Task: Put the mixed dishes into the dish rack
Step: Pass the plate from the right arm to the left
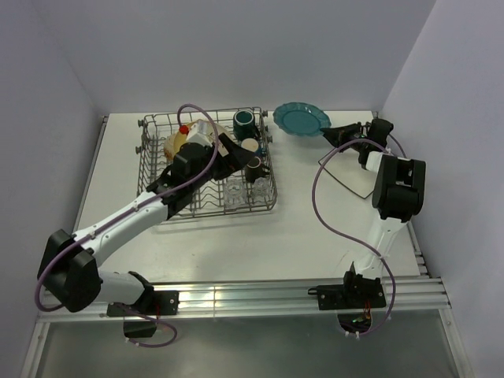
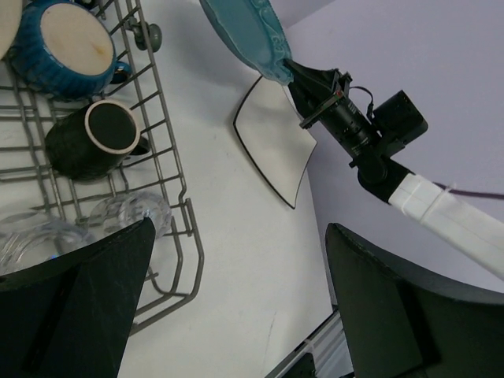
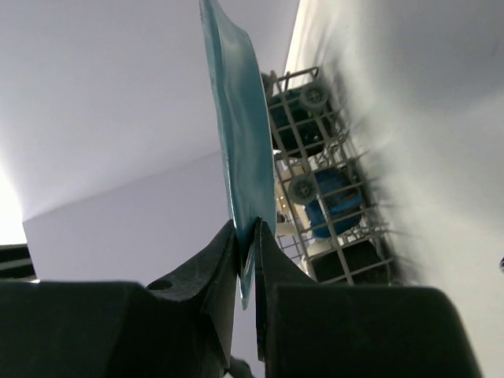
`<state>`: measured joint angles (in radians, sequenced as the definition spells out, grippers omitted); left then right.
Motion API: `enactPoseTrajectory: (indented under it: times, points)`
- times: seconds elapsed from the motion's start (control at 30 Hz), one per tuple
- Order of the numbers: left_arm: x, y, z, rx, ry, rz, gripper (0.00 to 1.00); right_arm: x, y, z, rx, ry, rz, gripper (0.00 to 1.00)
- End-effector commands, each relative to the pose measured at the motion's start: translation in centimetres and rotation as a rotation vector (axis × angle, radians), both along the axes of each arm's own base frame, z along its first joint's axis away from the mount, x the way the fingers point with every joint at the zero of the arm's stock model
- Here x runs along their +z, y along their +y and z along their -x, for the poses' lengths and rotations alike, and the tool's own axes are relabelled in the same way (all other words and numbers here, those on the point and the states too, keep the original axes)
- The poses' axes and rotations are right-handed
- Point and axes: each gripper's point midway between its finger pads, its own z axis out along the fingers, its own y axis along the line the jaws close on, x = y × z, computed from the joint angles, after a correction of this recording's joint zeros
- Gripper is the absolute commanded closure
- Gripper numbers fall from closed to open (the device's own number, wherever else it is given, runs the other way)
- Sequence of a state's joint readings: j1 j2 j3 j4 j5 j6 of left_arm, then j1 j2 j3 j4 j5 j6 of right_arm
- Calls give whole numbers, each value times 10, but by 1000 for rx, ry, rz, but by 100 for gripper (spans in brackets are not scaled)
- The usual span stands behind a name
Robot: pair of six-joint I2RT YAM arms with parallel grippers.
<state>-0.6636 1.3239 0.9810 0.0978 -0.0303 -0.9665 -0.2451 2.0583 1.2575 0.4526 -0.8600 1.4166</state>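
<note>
Your left gripper [image 2: 240, 236] hangs over the right side of the dish rack [image 1: 274, 181], its fingers spread wide with nothing between them. In the rack below it sit clear glasses [image 2: 126, 214] and, farther back, a dark mug [image 2: 98, 142]. Beyond the rack's far right corner, your right gripper [image 3: 246, 232] pinches the rim of the teal scalloped plate [image 3: 240, 118], which is lifted off the table [image 1: 236, 244] near the white square plate [image 2: 276, 142].

Both arms are the same build tbh: left arm [image 1: 126, 214] and right arm [image 1: 383, 232] have white tube links with chunky black joints. A purple cable [image 1: 315, 197] loops off each one. The left fingers [image 2: 83, 295] are matte black wedges at 7 and 5 o'clock in the left wrist view. Right wrist carries a stubby black lens [image 2: 349, 126].
</note>
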Motion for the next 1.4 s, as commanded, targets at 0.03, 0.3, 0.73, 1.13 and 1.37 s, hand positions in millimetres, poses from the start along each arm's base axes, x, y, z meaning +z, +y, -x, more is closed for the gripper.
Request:
enactPoseTrajectory:
  times: [0.03,0.3,0.73,1.13,1.37]
  points:
    - [43,-18,-13,-65,-67,115,3,99,9,20,82,-280,12,100]
    - [35,-31,-48,-84,-36,143,4,117,18,41,120,-312,9,100]
    - [20,-55,-90,-145,-23,141,3,133,41,89,226,-331,31,100]
    - [16,-72,-114,-214,-21,173,3,124,80,127,348,-312,49,100]
    - [17,-67,-110,-250,-19,211,40,130,94,135,398,-351,98,100]
